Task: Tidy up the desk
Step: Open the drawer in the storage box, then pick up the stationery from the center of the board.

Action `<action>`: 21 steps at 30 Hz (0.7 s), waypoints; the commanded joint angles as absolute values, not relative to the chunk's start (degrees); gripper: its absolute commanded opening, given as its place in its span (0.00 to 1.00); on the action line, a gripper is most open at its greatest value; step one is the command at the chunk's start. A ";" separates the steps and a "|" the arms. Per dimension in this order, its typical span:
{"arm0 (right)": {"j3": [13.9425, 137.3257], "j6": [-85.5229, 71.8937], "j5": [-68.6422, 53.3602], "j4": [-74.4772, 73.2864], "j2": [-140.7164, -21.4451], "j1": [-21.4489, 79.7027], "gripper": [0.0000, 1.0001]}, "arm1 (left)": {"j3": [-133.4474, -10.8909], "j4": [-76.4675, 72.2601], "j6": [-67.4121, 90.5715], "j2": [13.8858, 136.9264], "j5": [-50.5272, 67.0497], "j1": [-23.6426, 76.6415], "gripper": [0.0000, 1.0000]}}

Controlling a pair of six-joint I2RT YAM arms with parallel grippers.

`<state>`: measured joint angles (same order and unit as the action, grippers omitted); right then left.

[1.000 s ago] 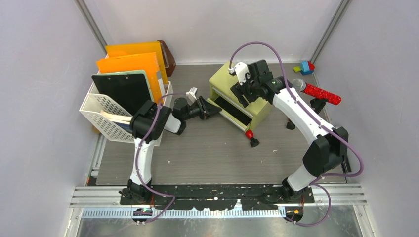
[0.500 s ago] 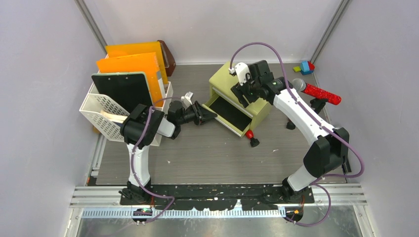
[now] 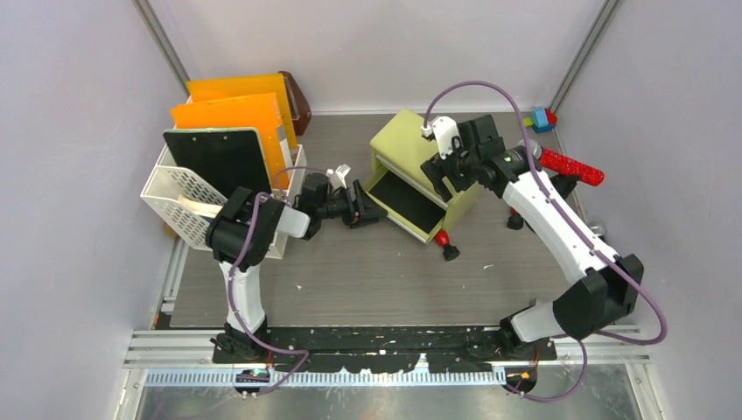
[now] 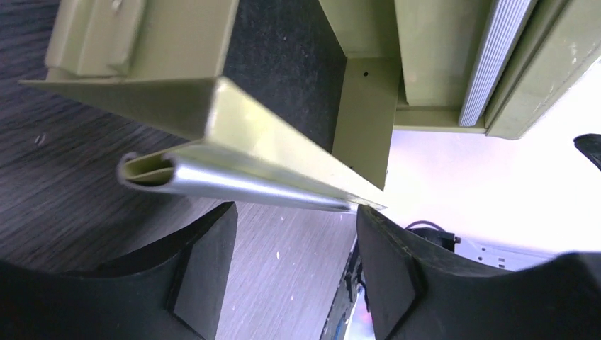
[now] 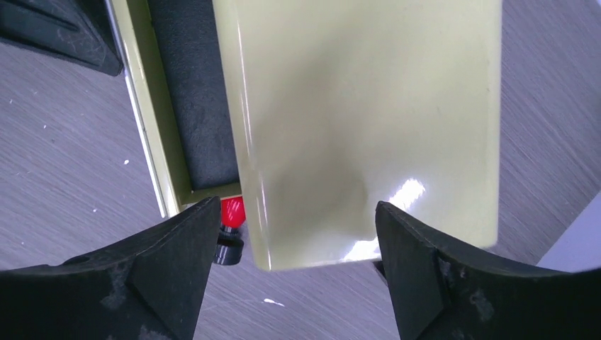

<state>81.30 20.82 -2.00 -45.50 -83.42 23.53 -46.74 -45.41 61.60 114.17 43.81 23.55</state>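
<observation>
- The surface (image 3: 376, 271), dark wood grain, spans the top view from the arm bases at 6 o'clock to the back wall at 12 o'clock.
- A yellow-green cabinet (image 3: 401, 136) sits on it toward 12 o'clock, its drawer (image 3: 404, 199) standing open toward 7 o'clock.
- The left claw (image 4: 294, 212) is parted and grips nothing; the drawer's folded front lip lies just ahead of its fingers (image 4: 205, 276).
- The right claw (image 5: 296, 207) is spread wide above the cabinet's top, holding nothing.
- A white basket (image 3: 171, 197) of boards stands at 9 o'clock.
</observation>
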 commanded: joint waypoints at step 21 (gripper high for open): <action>60.20 20.80 -16.81 -40.83 -61.21 22.57 0.99 | -66.09 19.36 8.73 93.31 27.64 25.44 0.91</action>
